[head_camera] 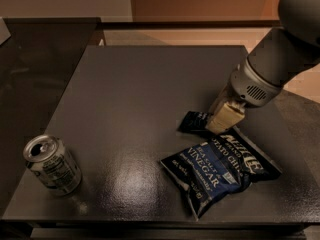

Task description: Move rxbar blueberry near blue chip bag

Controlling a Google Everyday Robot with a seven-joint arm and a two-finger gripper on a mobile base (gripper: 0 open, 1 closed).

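Observation:
The rxbar blueberry [192,122] is a small flat dark wrapper on the dark table, just above the upper left corner of the blue chip bag [220,169]. The bag lies crinkled at the front right with white lettering. My gripper [222,119] comes in from the right on a grey arm. Its cream fingers are down on the right end of the bar and hide that end. The bar sits very close to the bag; I cannot tell whether they touch.
A silver drink can [51,165] stands upright at the table's front left. The dark table top [130,84] ends in a front edge just below the bag. A second dark surface [35,59] adjoins on the left.

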